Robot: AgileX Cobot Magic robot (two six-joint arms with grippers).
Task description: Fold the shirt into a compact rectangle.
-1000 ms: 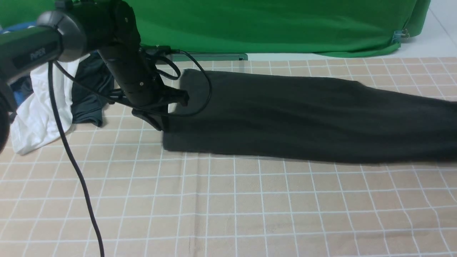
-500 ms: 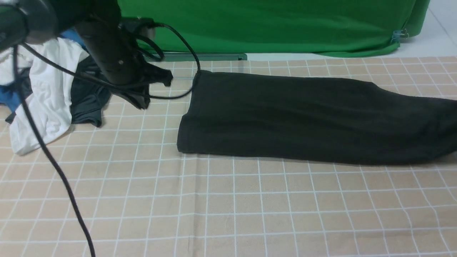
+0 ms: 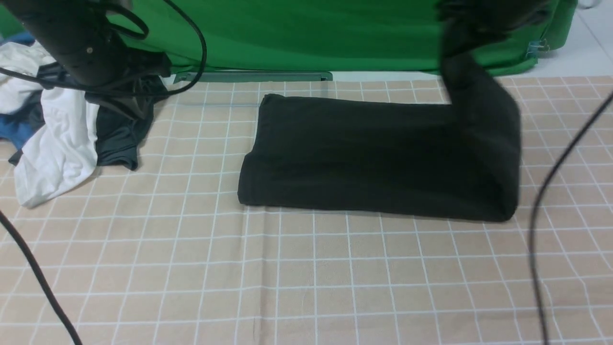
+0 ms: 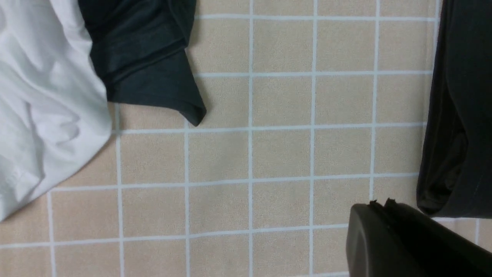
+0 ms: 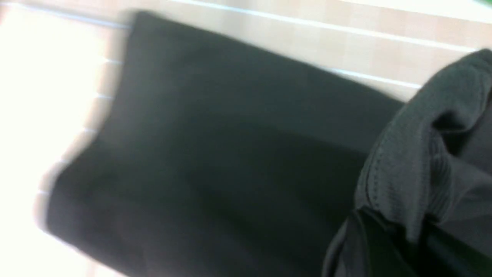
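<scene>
The black shirt [image 3: 364, 158] lies as a long folded band across the checked cloth. Its right end [image 3: 483, 110] is lifted off the cloth and hangs from my right gripper [image 3: 462, 36] at the upper right. In the right wrist view the right gripper [image 5: 403, 234] is shut on a bunch of the shirt's hem [image 5: 419, 161], with the flat part of the shirt [image 5: 230, 154] below. My left gripper [image 3: 134, 110] hovers at the back left, shut and holding nothing. In the left wrist view the left gripper [image 4: 380, 206] is just short of the shirt's left end [image 4: 457, 115].
A pile of clothes sits at the back left: a white garment [image 3: 57, 143], a dark grey garment [image 3: 117, 139] and a bit of blue fabric [image 3: 12, 129]. A green backdrop [image 3: 311, 33] hangs behind the table. Arm cables [image 3: 550, 191] dangle over the front right and left.
The left arm has pulled away from the shirt's left end, up and toward the back left. The right gripper has lifted the shirt's right end and carried it leftward into view.
</scene>
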